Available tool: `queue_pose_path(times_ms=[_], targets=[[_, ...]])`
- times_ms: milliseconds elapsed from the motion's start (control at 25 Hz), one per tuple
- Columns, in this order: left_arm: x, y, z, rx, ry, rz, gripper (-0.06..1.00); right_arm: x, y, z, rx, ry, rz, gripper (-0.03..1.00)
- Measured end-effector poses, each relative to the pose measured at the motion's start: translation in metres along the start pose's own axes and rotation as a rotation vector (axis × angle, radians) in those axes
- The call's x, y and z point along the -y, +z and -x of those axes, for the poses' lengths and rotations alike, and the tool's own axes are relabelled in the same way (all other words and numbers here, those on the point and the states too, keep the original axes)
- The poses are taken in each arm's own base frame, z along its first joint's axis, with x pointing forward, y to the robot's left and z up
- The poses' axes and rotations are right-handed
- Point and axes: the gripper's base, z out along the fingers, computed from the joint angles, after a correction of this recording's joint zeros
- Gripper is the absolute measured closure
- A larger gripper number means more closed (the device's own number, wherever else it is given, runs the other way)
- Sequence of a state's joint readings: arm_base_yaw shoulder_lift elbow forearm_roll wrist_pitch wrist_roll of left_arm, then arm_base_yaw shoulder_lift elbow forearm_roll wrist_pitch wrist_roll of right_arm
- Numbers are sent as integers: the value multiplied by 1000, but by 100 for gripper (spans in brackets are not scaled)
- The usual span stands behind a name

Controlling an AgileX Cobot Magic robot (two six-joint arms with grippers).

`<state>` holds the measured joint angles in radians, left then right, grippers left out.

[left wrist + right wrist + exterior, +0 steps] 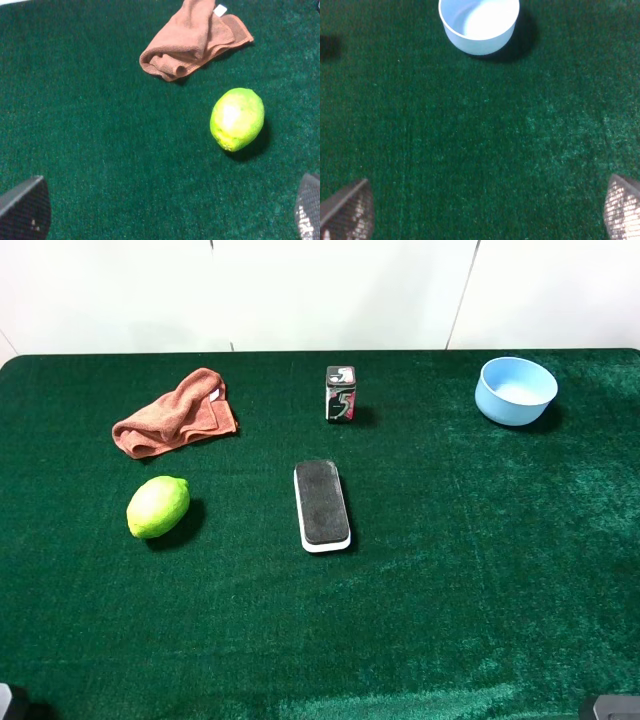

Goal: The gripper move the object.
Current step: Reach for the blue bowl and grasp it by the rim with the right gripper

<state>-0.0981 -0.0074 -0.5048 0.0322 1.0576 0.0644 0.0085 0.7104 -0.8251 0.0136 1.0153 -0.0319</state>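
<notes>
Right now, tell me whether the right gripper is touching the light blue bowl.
Apart. The right wrist view shows a stretch of green tabletop between the right gripper and the light blue bowl.

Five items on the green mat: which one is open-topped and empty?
The light blue bowl at the back right; it stands upright with nothing inside. The lime, orange cloth, eraser and small box have no hollow.
</notes>
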Motion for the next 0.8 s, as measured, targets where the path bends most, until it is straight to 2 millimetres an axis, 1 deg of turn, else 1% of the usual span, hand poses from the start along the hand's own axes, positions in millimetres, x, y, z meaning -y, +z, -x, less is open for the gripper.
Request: queue_pose_path(times_ms=[240,360,520,800], targets=[[0,0,0,0,0,0,-5,1,26,40,-84,3,4,28],[0,0,0,0,0,0,-5,2,44,60,-129,3,5,28],[0,0,0,0,0,0,-5,3,70,82,-185,4,8,28],[0,0,0,0,0,0,-5,7,122,109,-279,22,-1,28]])
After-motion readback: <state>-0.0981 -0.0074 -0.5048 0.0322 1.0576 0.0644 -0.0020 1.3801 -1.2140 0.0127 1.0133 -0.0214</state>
